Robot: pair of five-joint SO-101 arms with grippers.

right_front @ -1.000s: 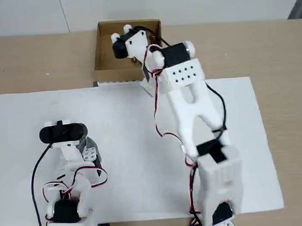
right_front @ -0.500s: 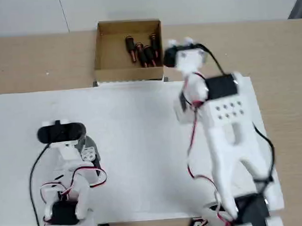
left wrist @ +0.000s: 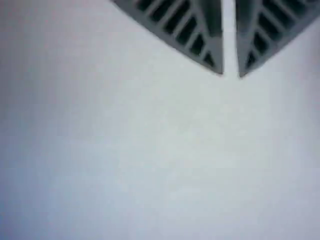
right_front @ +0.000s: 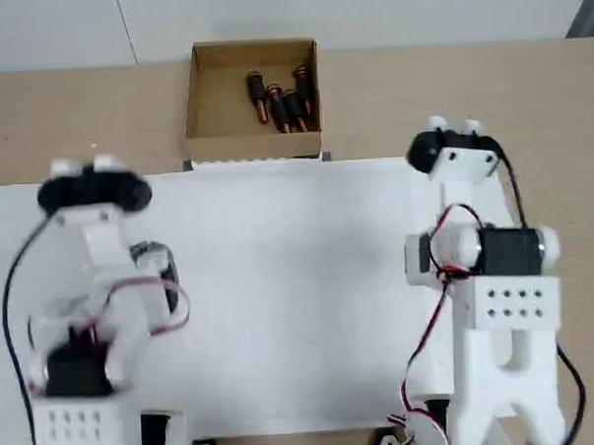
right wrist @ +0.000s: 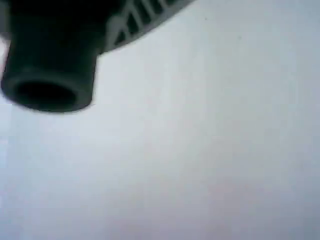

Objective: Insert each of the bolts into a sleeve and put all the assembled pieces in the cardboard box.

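Note:
The cardboard box [right_front: 205, 108] stands at the far middle of the table, and several dark bolt-and-sleeve pieces [right_front: 282, 97] lie in its right half. My left arm [right_front: 92, 281] stands over the left part of the white sheet. Its gripper [left wrist: 230, 74] hangs just above bare paper, its grey ribbed fingers [left wrist: 195, 35] all but touching with nothing between them. My right arm [right_front: 487, 273] stands over the sheet's right edge, well short of the box. In the right wrist view a black cylindrical part [right wrist: 47, 75] looms over plain paper.
A large white paper sheet [right_front: 280, 282] covers the near table, with bare wooden tabletop [right_front: 95, 103] around the box. Red and black cables [right_front: 435, 325] hang along both arms.
My right arm has drawn back from over the box to the sheet's right side, uncovering the pieces in the box. My left arm has stretched forward and moved left.

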